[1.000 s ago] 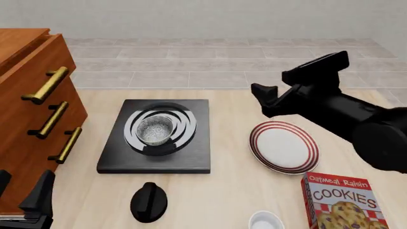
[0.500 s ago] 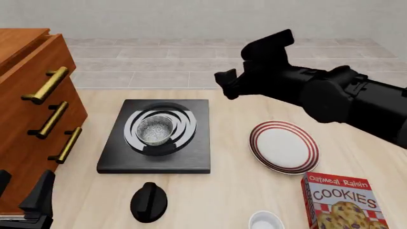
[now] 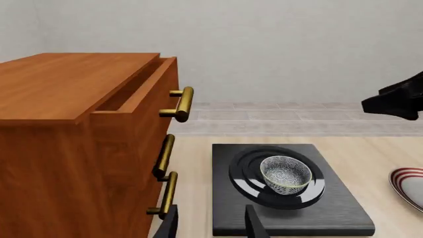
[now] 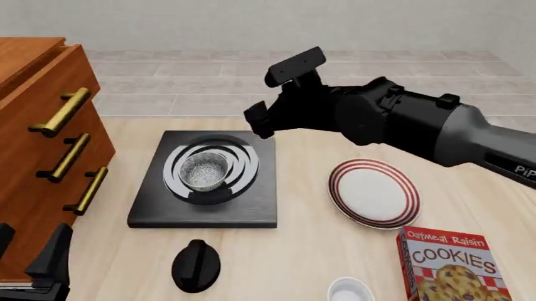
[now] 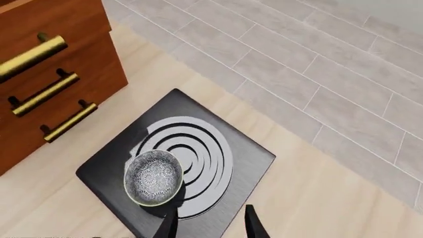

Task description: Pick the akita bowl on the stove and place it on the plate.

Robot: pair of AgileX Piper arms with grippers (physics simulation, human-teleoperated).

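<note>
The akita bowl sits upright on the burner rings of the black stove, speckled grey-white inside. It also shows in the left wrist view and the right wrist view. The red-striped white plate lies right of the stove. My right gripper hovers above the stove's far right corner, open and holding nothing. Down at the near left, my left gripper is open with nothing between its fingers, well short of the stove.
A wooden cabinet with brass handles stands left of the stove, its top drawer slightly open. A black round knob, a small white bowl and a cookies box lie along the near edge.
My right arm has swung left, from above the plate to over the stove's far right corner. The left arm, bowl and plate have not moved.
</note>
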